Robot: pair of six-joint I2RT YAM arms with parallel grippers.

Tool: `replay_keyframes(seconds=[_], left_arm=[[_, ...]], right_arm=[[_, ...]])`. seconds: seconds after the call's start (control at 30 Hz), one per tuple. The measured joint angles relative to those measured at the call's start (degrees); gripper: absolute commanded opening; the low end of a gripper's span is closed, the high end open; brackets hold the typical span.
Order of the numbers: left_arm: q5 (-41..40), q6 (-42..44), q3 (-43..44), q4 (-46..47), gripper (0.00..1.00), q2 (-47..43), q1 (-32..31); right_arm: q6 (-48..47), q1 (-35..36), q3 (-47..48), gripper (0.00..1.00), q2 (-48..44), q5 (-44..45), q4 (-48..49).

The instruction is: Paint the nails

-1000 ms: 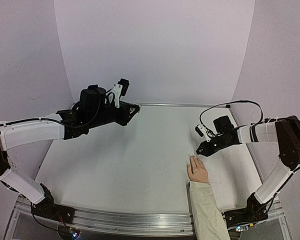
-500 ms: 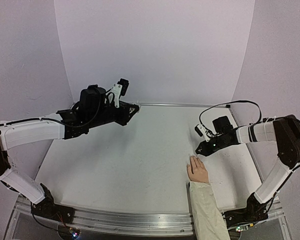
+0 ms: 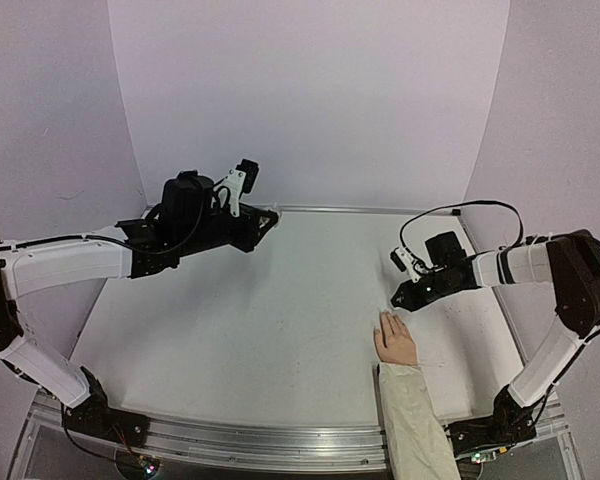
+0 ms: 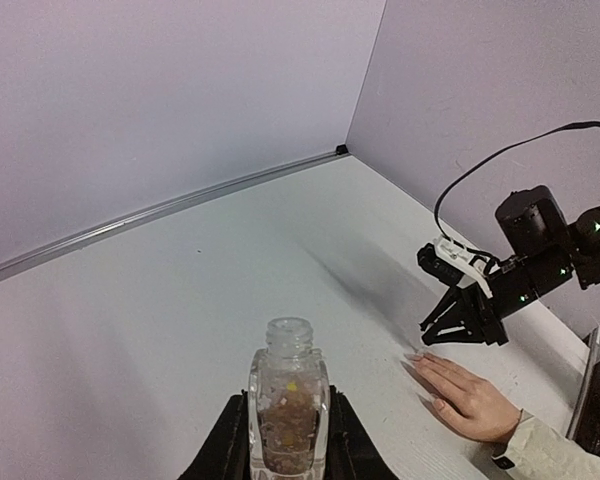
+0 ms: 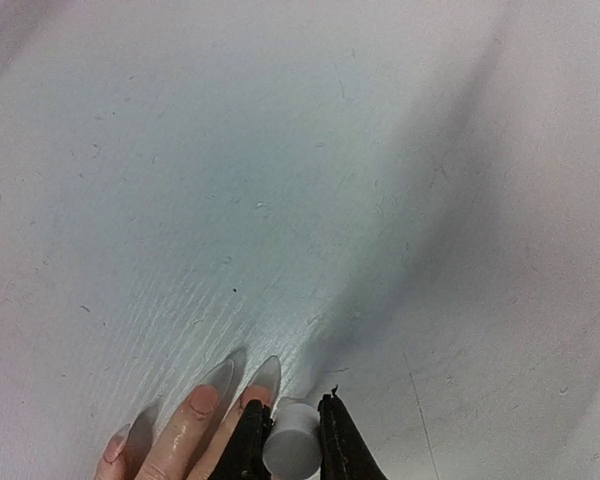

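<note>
Two lilac walls (image 3: 310, 100) are meeting behind a scuffed white desk (image 3: 280, 300) — left jaws are clamping an uncapped bottle (image 4: 288, 410), right jaws are pinching a white cap (image 5: 292, 452) just beside the nails (image 5: 265, 372) of a hand (image 3: 395, 342) lying flat, near-right.

Two robot arms (image 3: 70, 265) (image 3: 525, 265), two pincers (image 4: 288, 405) (image 5: 292, 430), one pale hand (image 3: 395, 342), one clear bottle (image 4: 288, 375), one white cap (image 5: 292, 452), one bench (image 3: 260, 320).
</note>
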Motion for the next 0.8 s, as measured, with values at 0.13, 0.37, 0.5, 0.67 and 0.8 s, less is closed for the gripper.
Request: replay_keyframes(seconds=[0.13, 0.37, 0.5, 0.67, 0.8], left_arm=[[0.0, 0.0, 0.0, 0.0, 0.00, 0.2, 0.2], [0.0, 0.0, 0.0, 0.0, 0.00, 0.2, 0.2], [0.0, 0.0, 0.0, 0.0, 0.00, 0.2, 0.2], [0.0, -0.1, 0.0, 0.0, 0.00, 0.2, 0.2], [0.0, -0.1, 0.0, 0.0, 0.00, 0.2, 0.2]], right_arm=[[0.3, 0.0, 0.0, 0.00, -1.3, 0.0, -0.1], [0.5, 0.0, -0.3, 0.00, -4.8, 0.0, -1.8], [0.5, 0.0, -0.4, 0.00, -4.9, -0.2, -3.5], [0.5, 0.0, -0.4, 0.00, -4.9, -0.7, -4.7], [0.5, 0.0, -0.4, 0.00, -4.8, -0.7, -4.8]])
